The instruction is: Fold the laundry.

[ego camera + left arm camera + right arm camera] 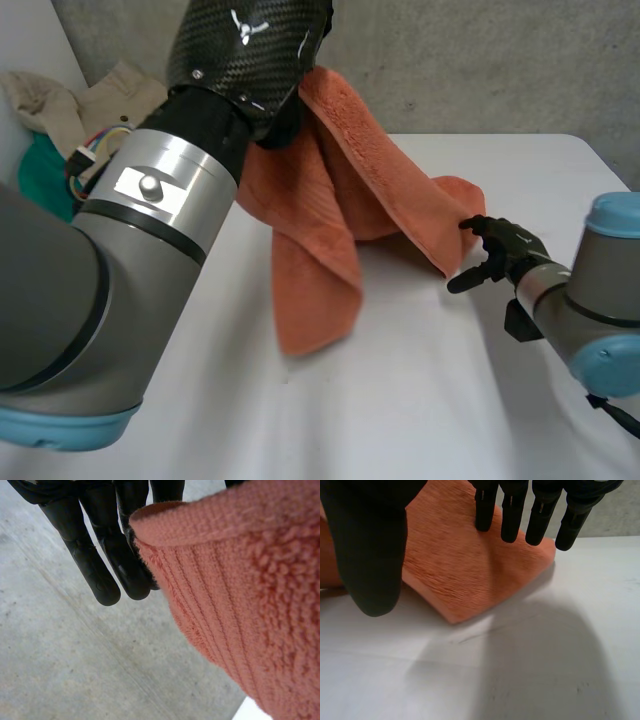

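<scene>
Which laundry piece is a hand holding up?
The orange towel, hanging from the left hand; the beige piece and green piece lie heaped at the far left.

Left hand point(102, 562) raised, pinching; right hand point(367, 555) open

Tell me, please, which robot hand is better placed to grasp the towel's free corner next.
Right. The right robot hand is open with its fingertips at the low corner of the orange towel by the table, while the left robot hand holds the towel raised.
</scene>
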You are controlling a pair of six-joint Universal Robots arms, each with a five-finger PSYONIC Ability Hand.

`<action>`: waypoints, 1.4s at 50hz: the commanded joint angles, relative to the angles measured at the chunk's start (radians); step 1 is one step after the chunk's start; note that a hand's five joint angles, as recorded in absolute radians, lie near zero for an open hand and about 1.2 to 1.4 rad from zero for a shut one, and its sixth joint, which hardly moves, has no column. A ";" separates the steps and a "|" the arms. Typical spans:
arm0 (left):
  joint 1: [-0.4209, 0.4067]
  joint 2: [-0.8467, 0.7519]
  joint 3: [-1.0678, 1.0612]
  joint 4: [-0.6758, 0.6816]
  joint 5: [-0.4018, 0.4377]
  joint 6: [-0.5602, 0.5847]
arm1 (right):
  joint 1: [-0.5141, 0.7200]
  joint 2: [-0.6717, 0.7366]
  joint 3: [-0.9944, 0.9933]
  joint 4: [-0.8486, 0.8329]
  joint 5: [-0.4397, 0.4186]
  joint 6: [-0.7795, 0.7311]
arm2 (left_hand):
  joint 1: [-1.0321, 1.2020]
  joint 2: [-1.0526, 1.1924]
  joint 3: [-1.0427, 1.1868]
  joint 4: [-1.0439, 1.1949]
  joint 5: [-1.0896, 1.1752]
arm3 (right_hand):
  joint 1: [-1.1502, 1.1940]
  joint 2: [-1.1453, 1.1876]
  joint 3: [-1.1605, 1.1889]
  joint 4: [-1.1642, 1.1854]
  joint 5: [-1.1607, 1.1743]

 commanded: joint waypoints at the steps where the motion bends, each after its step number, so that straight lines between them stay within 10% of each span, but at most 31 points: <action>1: -0.021 0.061 -0.002 -0.002 -0.004 -0.001 | 0.040 0.123 -0.145 -0.002 0.093 -0.006 | 0.249 0.196 0.202 0.196 0.273 | 0.097 0.098 0.115 0.119 0.094; 28: -0.042 0.131 0.001 -0.002 -0.030 -0.002 | 0.220 0.241 -0.329 -0.001 -0.034 0.094 | 0.249 0.196 0.202 0.196 0.273 | 0.120 0.122 0.138 0.143 0.117; 34: -0.039 0.142 -0.001 -0.002 -0.032 0.001 | 0.237 0.284 -0.377 0.009 -0.022 0.085 | 0.249 0.196 0.202 0.196 0.273 | 1.043 1.045 1.062 1.066 1.041; 37: -0.036 0.142 -0.002 -0.002 -0.038 0.001 | 0.229 0.270 -0.377 0.013 0.000 0.069 | 0.249 0.196 0.202 0.196 0.273 | 1.047 1.049 1.065 1.070 1.044; 44: 0.028 0.143 -0.055 -0.023 -0.048 0.019 | 0.166 0.048 -0.360 0.137 -0.002 -0.332 | 0.249 0.196 0.202 0.196 0.273 | 1.047 1.049 1.065 1.070 1.044; 52: 0.283 0.124 -0.153 -0.071 -0.012 0.022 | 0.059 -0.147 -0.348 0.501 -0.026 -0.992 | 0.249 0.196 0.202 0.196 0.273 | 1.047 1.049 1.065 1.070 1.044; 62: 0.311 -0.167 -0.179 -0.096 0.053 0.025 | -0.016 -0.239 -0.299 0.769 -0.038 -1.173 | 0.249 0.196 0.202 0.196 0.273 | 1.047 1.049 1.065 1.070 1.044; 70: 0.307 -0.450 0.089 -0.093 0.050 0.098 | -0.023 -0.030 -0.436 0.673 -0.016 -1.259 | 0.249 0.196 0.202 0.196 0.273 | 1.047 1.049 1.065 1.070 1.044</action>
